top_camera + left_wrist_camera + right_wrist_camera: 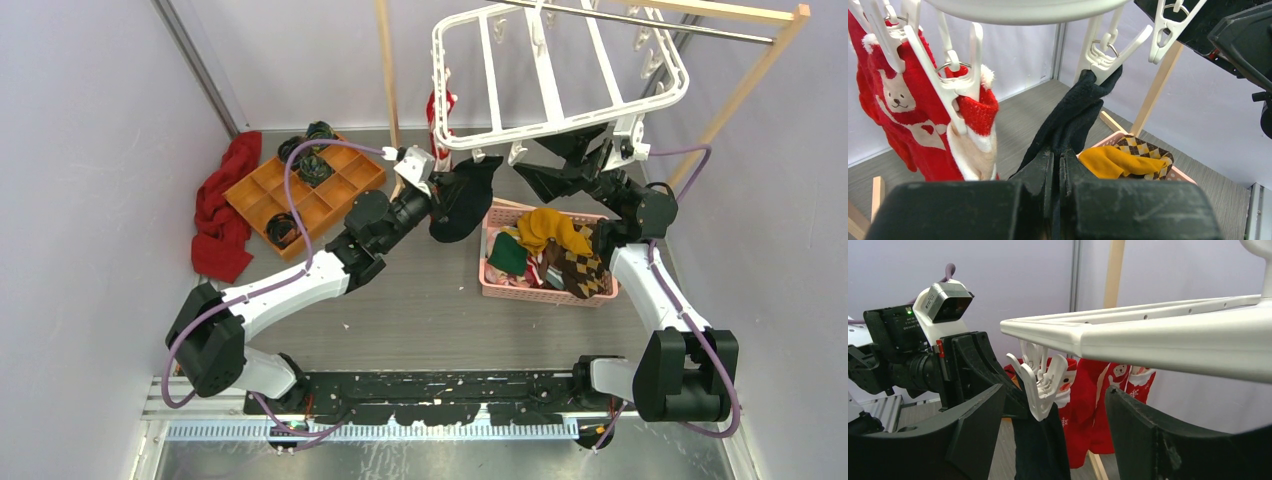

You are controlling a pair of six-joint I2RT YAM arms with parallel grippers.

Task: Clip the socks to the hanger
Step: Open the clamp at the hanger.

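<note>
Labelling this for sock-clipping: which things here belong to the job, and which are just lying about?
Job: hanger, black sock in the left pincer, mustard sock, argyle sock, pink basket.
Lying about: red cloth, orange tray, dark sock rolls.

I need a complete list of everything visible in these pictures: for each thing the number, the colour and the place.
hanger: one, white, raised at the back.
clips: many, white, dangling under the hanger.
black sock: one, black, top in a clip.
Christmas socks: several, red and white, clipped to the hanger.
basket: one, pink, table right.
mustard sock, argyle sock: one each, in the basket.
tray: one, orange-brown, back left, holding dark bundles.
red cloth: one, left of the tray.
rack: one, wooden with metal rod, back right.
left fingers: black, shut on the black sock.
right fingers: black, open, either side of that clip.
</note>
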